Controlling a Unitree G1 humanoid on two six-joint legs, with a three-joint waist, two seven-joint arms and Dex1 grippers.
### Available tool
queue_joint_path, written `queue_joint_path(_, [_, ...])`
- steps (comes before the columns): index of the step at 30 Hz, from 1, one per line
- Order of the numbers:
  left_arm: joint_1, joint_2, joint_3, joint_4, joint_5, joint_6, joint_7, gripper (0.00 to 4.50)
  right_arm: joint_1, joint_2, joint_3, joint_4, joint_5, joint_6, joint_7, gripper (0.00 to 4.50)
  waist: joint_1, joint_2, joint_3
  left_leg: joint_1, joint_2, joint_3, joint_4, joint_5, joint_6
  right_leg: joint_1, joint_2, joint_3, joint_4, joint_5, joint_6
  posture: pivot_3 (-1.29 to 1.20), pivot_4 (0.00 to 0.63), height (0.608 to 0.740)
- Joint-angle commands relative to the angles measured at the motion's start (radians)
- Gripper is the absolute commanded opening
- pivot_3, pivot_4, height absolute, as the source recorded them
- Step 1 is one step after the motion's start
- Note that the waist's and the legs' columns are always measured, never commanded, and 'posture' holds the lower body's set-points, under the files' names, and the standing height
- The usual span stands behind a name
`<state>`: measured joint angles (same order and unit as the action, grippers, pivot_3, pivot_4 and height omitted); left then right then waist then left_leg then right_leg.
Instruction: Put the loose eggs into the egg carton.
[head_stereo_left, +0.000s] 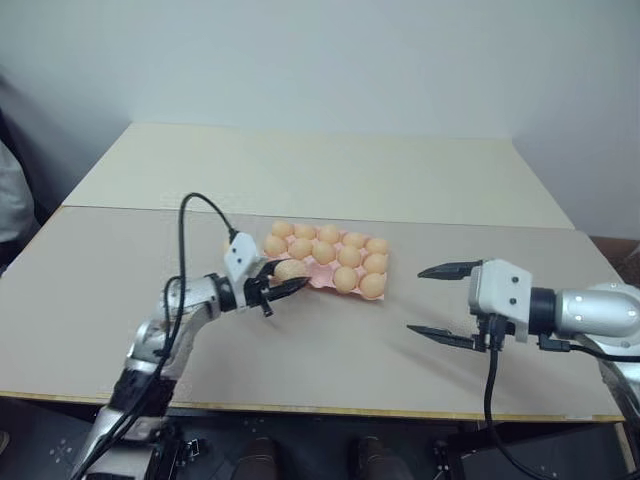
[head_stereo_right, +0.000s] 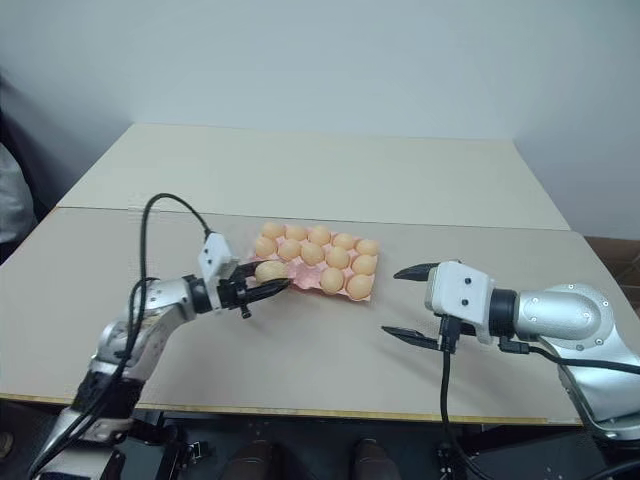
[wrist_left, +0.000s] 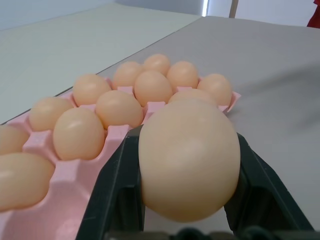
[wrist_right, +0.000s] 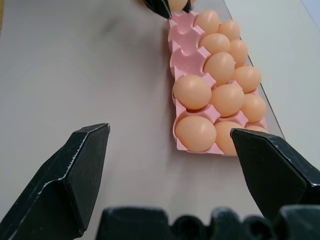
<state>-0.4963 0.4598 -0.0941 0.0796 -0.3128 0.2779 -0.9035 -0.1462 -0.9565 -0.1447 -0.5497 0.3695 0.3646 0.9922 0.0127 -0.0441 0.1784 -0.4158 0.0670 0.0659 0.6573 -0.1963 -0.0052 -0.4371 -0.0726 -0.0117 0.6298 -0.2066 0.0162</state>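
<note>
Now mid-carry: egg (wrist_left: 189, 159) pinched in left gripper (head_stereo_left: 283, 281), held just at the near-left edge of carton (wrist_right: 183, 56), above the bench (head_stereo_left: 330, 350). Carton sits mid-bench, nearly full of eggs; empty cups visible along the side nearest the left gripper in the right wrist view. Judged close to finished, with this egg probably among the last. Next move calls for easing over an empty cup, lowering gently, then releasing without knocking neighbouring eggs or shoving the light tray. Left jaws pressed onto the egg's sides, egg bulging past them. Right gripper (head_stereo_left: 450, 302) hovering well apart to the carton's right, jaws spread wide, holding and touching nothing.
</note>
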Motion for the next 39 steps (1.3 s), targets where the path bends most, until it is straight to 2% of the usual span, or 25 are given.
queue_joint_path(1, [-0.075, -0.025, -0.016, 0.104, 0.039, -0.079, -0.017, 1.65, 0.037, 0.005, -0.067, -0.087, 0.013, 0.037, -0.053, 4.50, 0.000, 0.000, 0.000, -0.001, 0.000, 0.000, 0.001, 0.000, 0.000, 0.000, 0.000, 0.000, 0.000, 0.000, 0.000, 0.00, 0.150, 0.740])
queue_joint_path(12, [-0.248, -0.115, -0.024, 0.367, 0.076, -0.190, -0.087, 1.65, 0.176, 0.001, -0.201, -0.209, 0.022, 0.106, -0.112, 4.50, 0.001, 0.000, 0.000, -0.002, -0.001, -0.001, 0.002, -0.001, 0.001, 0.000, 0.000, 0.000, 0.000, 0.001, 0.001, 0.00, 0.150, 0.740])
queue_joint_path(21, [-0.271, -0.138, -0.018, 0.428, 0.095, -0.222, -0.105, 4.49, 0.211, 0.001, -0.235, -0.227, 0.017, 0.115, -0.118, 4.50, -0.001, 0.000, 0.000, -0.003, -0.001, -0.002, 0.003, -0.001, 0.001, 0.000, 0.000, 0.000, 0.000, 0.001, 0.002, 0.00, 0.150, 0.740])
queue_joint_path(25, [-0.232, -0.111, -0.003, 0.352, 0.080, -0.214, -0.125, 4.49, 0.196, -0.004, -0.221, -0.208, 0.015, 0.105, -0.109, 4.50, -0.002, 0.000, 0.000, -0.003, -0.001, -0.002, 0.003, -0.001, 0.001, 0.000, 0.000, 0.000, 0.000, 0.001, 0.002, 0.00, 0.150, 0.740])
queue_joint_path(30, [-0.115, -0.035, 0.037, 0.138, 0.036, -0.126, -0.117, 4.49, 0.147, -0.019, -0.181, -0.163, 0.009, 0.074, -0.081, 4.50, -0.005, 0.000, 0.000, -0.003, -0.001, -0.002, 0.003, -0.001, 0.001, 0.000, 0.000, 0.000, 0.000, 0.001, 0.002, 0.00, 0.150, 0.740])
queue_joint_path(36, [0.108, 0.099, 0.157, -0.191, -0.062, 0.032, -0.076, 4.49, 0.097, -0.037, -0.151, -0.092, 0.016, 0.029, -0.016, 4.50, -0.014, 0.000, 0.000, -0.002, 0.000, -0.002, 0.003, -0.001, 0.001, 0.000, 0.000, 0.000, 0.000, 0.001, 0.002, 0.00, 0.150, 0.740])
queue_joint_path(39, [0.288, 0.200, 0.292, -0.350, -0.092, 0.101, -0.044, 4.49, 0.041, -0.058, -0.129, -0.041, 0.065, -0.003, 0.077, 4.50, -0.018, 0.000, 0.000, -0.002, 0.000, -0.002, 0.003, -0.001, 0.001, 0.000, -0.001, 0.000, 0.000, 0.001, 0.002, 0.00, 0.150, 0.740])
